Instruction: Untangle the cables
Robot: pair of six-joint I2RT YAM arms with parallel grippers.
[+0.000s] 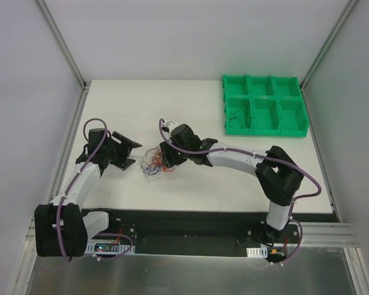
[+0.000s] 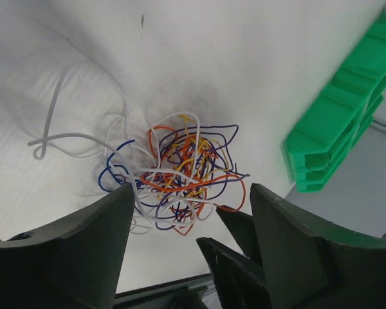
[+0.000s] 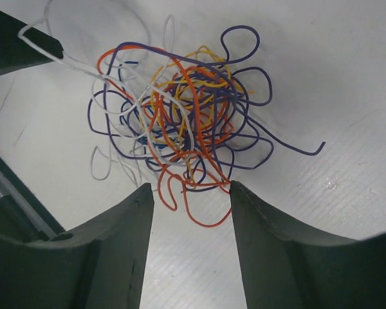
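Observation:
The cables [image 1: 152,163] lie as a curly knot of orange, purple, blue, yellow and white wires on the white table between the two arms. My left gripper [image 1: 134,153] stands open just left of the knot [image 2: 183,167], with nothing clamped; a white strand [image 2: 58,136] trails off to the left. My right gripper [image 1: 166,158] is open at the knot's right side. In the right wrist view the knot [image 3: 183,122] lies just beyond my right gripper [image 3: 192,190], and an orange loop [image 3: 202,222] reaches in between the fingertips unclamped. One left finger's tip [image 3: 26,45] touches a white strand.
A green compartment tray [image 1: 264,104] stands at the back right of the table, with a thin dark wire [image 1: 237,117] in one compartment. It shows at the right edge of the left wrist view as the green tray [image 2: 338,116]. The right gripper's fingers [image 2: 244,254] sit close beside my left one.

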